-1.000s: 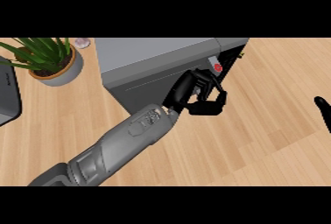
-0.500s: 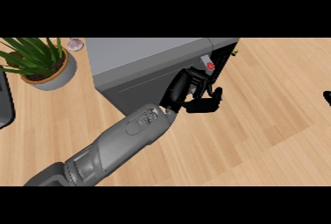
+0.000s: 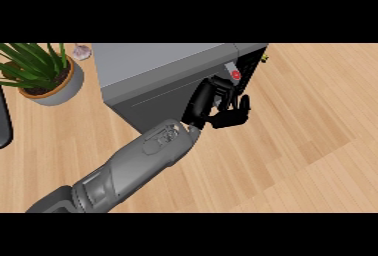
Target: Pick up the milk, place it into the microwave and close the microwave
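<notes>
Reaching up from the lower left edge of the head view, the left forearm (image 3: 133, 170) crosses the wooden table (image 3: 295, 150) on a diagonal and ends with the left hand (image 3: 218, 107) laid against the front of the grey microwave (image 3: 162, 75). Its fingers (image 3: 203, 97) are bent, curled in toward the thumb, in front of the dark face near the microwave's right-hand corner, while the thumb (image 3: 244, 105) juts out to the right, clear of the face. The hand holds nothing.

Just above the fingers sits a small red-and-white control (image 3: 235, 74) on the microwave's front edge. The door looks shut or nearly so; whether a narrow gap remains at the right corner cannot be told from this angle. The milk is not visible, and the closed front hides whatever is inside.

The microwave's top runs out past the upper edge of the view. To its left, close beside its left side, stands a potted plant (image 3: 40, 70) in a grey pot, with a small pale object (image 3: 81, 50) behind it near the top edge. A dark object (image 3: 4, 120) cuts in at the left border. Right of the microwave and below the hand, bare wood stretches to the right and lower edges.
</notes>
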You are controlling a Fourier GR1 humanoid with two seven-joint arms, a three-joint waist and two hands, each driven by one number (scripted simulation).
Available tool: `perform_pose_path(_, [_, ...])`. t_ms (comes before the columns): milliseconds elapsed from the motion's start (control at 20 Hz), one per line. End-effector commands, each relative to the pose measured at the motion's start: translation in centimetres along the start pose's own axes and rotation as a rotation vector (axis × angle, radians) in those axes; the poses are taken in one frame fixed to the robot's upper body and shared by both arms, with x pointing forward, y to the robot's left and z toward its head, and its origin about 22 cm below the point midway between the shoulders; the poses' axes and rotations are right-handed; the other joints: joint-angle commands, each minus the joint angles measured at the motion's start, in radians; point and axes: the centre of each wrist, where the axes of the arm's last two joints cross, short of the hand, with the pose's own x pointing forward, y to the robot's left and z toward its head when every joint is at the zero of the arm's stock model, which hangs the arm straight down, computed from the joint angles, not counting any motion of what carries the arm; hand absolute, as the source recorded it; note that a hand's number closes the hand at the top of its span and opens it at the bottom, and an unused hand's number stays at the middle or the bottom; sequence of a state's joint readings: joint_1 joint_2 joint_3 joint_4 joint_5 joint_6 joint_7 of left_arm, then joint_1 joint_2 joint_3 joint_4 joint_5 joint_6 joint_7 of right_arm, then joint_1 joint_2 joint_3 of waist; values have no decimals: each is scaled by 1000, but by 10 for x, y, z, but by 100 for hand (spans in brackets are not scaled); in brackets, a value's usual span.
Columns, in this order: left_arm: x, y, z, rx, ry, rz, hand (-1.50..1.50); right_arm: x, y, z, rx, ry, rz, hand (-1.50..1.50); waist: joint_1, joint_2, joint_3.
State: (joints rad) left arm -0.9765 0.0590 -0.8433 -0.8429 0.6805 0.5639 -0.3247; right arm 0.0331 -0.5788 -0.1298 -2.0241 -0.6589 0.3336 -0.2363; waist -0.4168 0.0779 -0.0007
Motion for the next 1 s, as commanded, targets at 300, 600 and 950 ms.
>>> perform_pose_path(300, [28,-24,-20,-30,-61,5,150,9,-13,-7,4,0,5,-150,-31,14,4])
perform_pose_path(600, [26,-25,-18,-14,-52,14,150,14,-16,-12,7,-8,0,-150,-33,16,3])
perform_pose_path(950, [23,-26,-15,-1,-66,4,150,16,-19,-16,18,-14,-33,-150,-39,22,4])
